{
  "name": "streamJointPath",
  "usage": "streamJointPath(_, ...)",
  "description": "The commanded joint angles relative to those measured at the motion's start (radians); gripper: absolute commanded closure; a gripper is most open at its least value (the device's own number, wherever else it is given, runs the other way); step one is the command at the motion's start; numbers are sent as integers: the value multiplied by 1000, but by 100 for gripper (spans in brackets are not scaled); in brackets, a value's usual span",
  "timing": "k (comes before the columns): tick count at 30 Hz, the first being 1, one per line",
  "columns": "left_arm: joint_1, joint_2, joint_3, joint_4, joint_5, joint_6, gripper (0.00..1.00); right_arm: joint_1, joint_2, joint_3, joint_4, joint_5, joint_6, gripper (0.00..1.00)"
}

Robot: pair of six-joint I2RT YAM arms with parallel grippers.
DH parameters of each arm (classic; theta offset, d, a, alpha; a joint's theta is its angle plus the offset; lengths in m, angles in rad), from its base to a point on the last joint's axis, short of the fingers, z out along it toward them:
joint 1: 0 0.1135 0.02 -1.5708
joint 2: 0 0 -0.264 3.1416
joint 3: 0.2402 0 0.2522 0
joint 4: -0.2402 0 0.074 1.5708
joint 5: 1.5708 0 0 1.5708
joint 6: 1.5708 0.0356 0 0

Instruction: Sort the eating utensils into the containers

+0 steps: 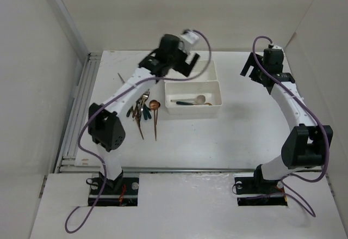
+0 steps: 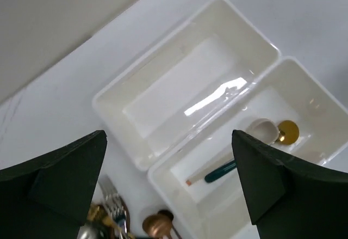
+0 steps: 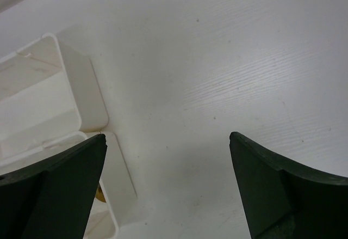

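Left pincer (image 2: pixel 168 139) and right pincer (image 3: pixel 167 141) are both gaping wide, gripping nothing, the left hovering over the far bin (image 2: pixel 179 81), spoons (image 2: pixel 265 130) lying in the near bin (image 2: pixel 304 97).

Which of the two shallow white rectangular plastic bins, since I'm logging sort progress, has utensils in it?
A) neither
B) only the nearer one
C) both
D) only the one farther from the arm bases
B: the nearer bin holds a green-handled gold spoon and a beige spoon; the farther bin is bare inside.
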Motion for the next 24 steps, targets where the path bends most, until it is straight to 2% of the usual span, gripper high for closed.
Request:
streamJointPath(1, 255, -192, -5, -115, 103, -428, 1, 8, 11, 15, 3, 50, 19, 0)
streamJointPath(2, 304, -226, -59, -115, 159, -480, 1, 8, 11, -1, 3, 50, 19, 0)
streamJointPath(4, 389, -313, -223, -106, 235, -461, 3, 8, 11, -28, 3, 50, 51, 0)
streamJointPath(6, 390, -359, -318, -128, 197, -352, 16, 17, 2, -50, 12, 41, 62, 2)
streamJointPath(7, 381, -394, -405, -161, 131, -332, 32, 17, 2, -62, 12, 41, 62, 2)
streamJointPath(8, 369, -411, -451, -172, 119, -322, 41, 17, 2, -62, 12, 41, 71, 2)
streamJointPath(9, 368, -425, -497, -172, 118, -322, 45, 27, 2, -71, 1, 41, 71, 2)
streamJointPath(10, 356, -435, -584, -186, 128, -334, 45, 27, 2, -71, 1, 41, 71, 2)
streamJointPath(11, 338, -435, -625, -186, 182, -353, 47, 27, 2, -71, 1, 41, 71, 2)
streamJointPath(14, 301, -397, -735, -145, 232, -434, 51, 37, 2, -71, -8, 41, 90, 3)
streamJointPath(20, 299, -301, -789, -103, 177, -480, 52, 47, -19, -71, -51, 59, 90, 3)
streamJointPath(24, 286, -237, -798, -56, 206, -505, 52, 47, -47, -104, -60, 72, 90, 3)
